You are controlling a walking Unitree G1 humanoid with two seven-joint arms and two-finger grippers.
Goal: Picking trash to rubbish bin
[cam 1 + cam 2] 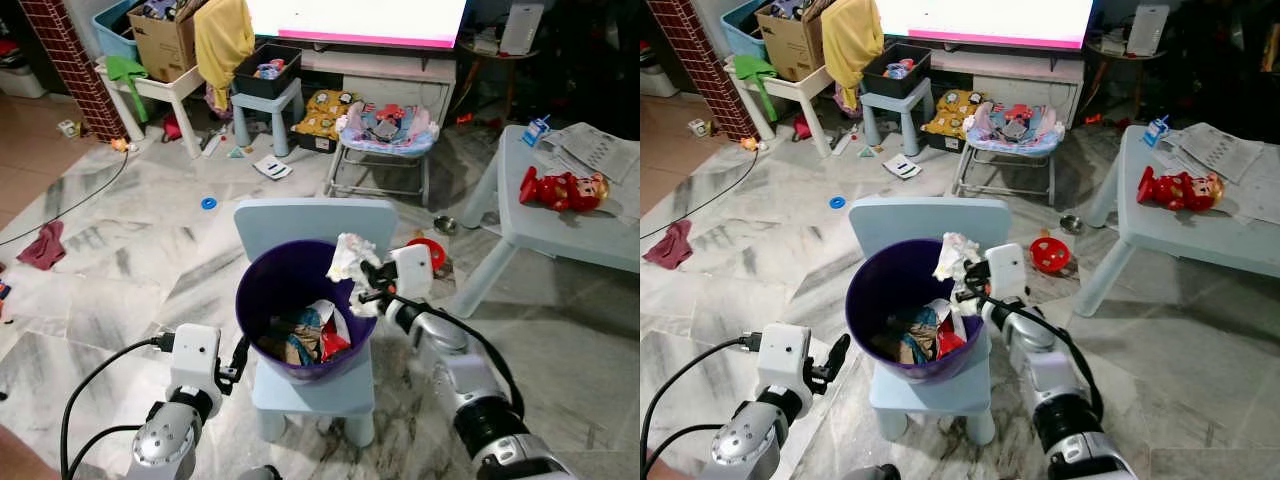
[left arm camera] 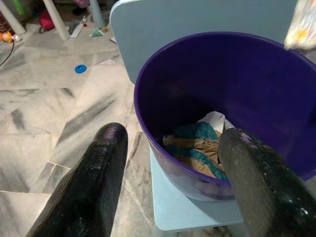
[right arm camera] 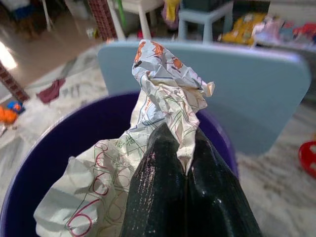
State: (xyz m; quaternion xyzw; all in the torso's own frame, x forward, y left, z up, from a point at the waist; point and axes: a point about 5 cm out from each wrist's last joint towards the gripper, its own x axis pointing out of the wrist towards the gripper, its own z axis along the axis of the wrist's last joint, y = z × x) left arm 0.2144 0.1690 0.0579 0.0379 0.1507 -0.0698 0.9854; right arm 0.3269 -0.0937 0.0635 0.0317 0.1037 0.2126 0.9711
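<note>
A purple bin [image 1: 262,285] stands on a small light-blue chair [image 1: 315,222] and holds several scraps of trash [image 1: 305,340]. My right gripper [image 1: 372,283] hovers at the bin's right rim, shut on a crumpled printed paper [image 1: 348,256] that hangs over the bin's mouth; the same paper [image 3: 163,98] drapes over the closed fingers [image 3: 163,187] in the right wrist view. My left gripper [image 1: 238,362] sits low beside the bin's left side, open, with nothing between its fingers [image 2: 89,187].
A light-blue table [image 1: 560,225] with a red doll [image 1: 560,188] and papers stands at the right. A baby bouncer [image 1: 385,135], a stool with a black box [image 1: 265,85], a red cloth [image 1: 42,245] and small toys lie around on the marble floor.
</note>
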